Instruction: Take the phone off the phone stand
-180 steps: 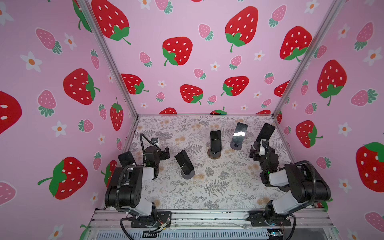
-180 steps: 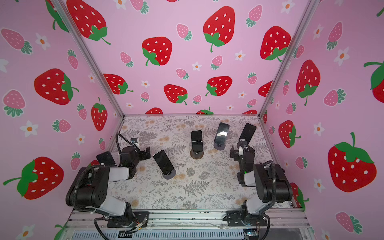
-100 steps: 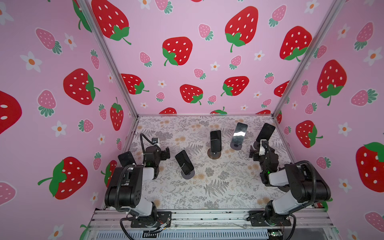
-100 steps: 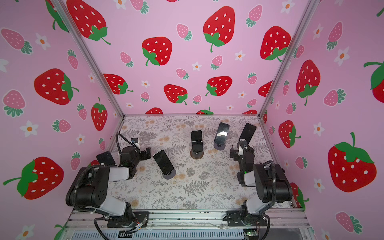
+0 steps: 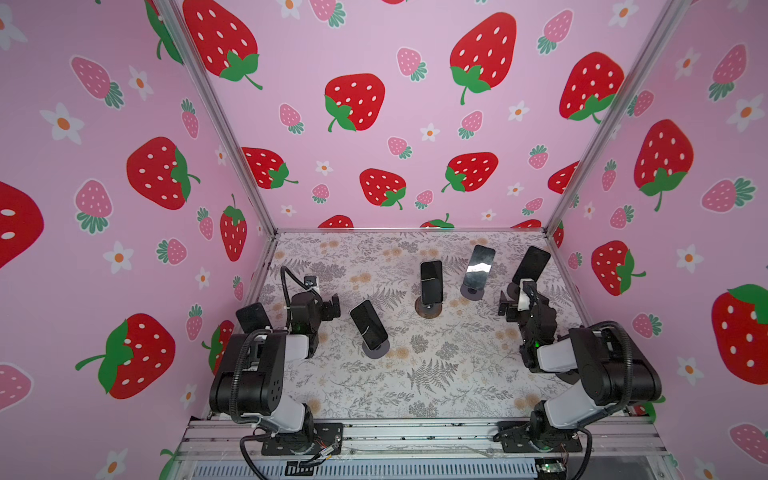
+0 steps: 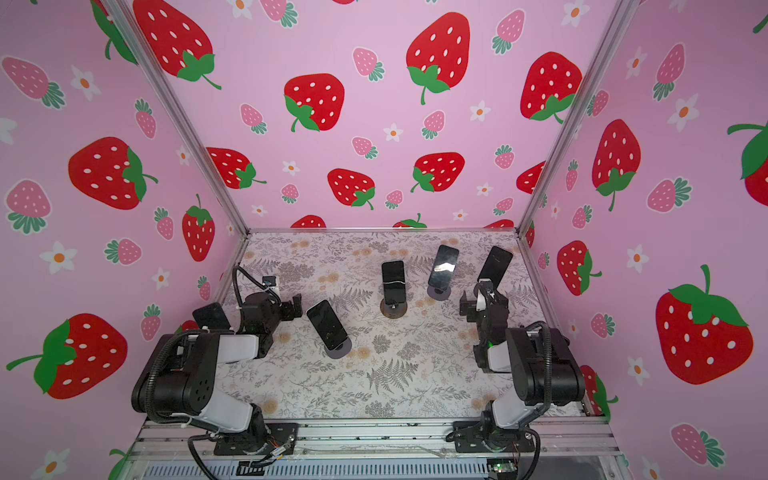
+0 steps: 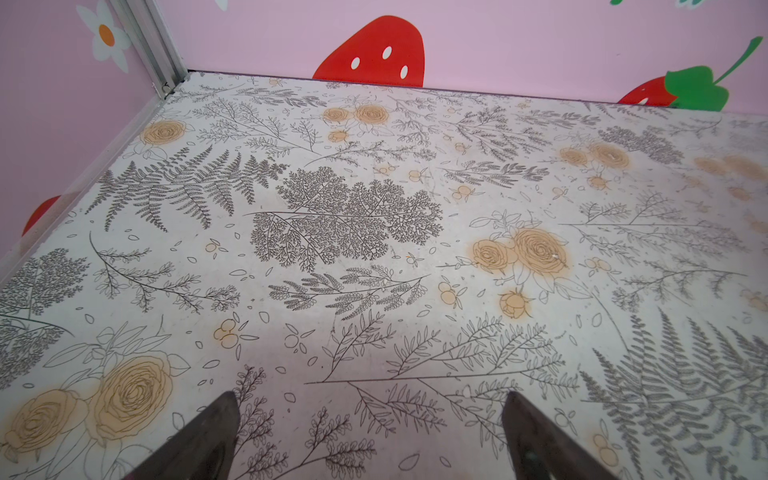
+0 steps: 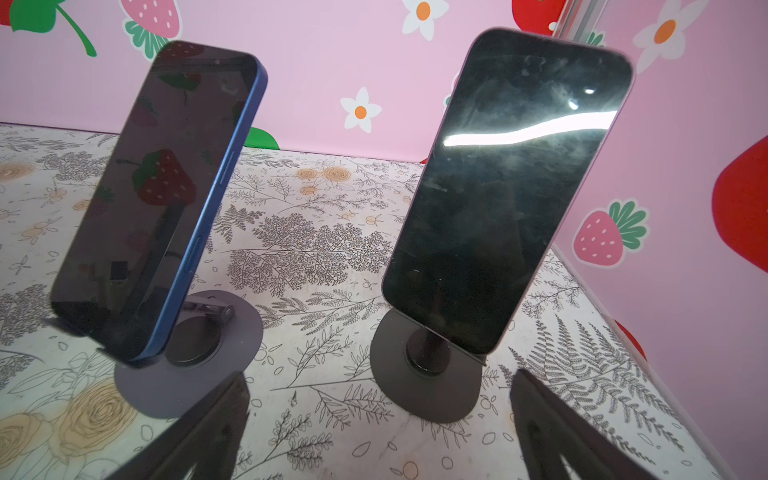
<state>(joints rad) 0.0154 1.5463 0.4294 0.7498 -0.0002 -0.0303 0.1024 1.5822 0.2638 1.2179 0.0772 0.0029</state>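
Right wrist view looks out through the right claw (image 8: 379, 374). Its two dark fingers (image 8: 208, 428) are spread as wide as they go, with nothing between them and nothing touched. Just beyond the tips a purple-edged black-screened phone (image 8: 507, 187) leans back on a black round-based stand (image 8: 424, 390), close to the pink strawberry wall (image 8: 685, 291). Beside it, apart, a blue-edged dark-screened phone (image 8: 158, 199) leans on a grey round-based stand (image 8: 195, 382). Which of the two the claw is lined up with is hard to say, though the black stand's base lies nearest the gap.

Left wrist view shows the left claw (image 7: 370, 392) equally wide open and empty, over bare fern-and-rose printed tabletop (image 7: 374, 249).

In both top views each claw sits low ahead of its arm. The left claw (image 5: 332, 307) is near, not touching, a tilted black phone (image 5: 369, 324) on a grey disc stand (image 5: 376, 351). Farther out, an upright black phone (image 5: 431, 281) stands on a dark-based stand (image 5: 428, 311) mid-tabletop, well apart from both claws.
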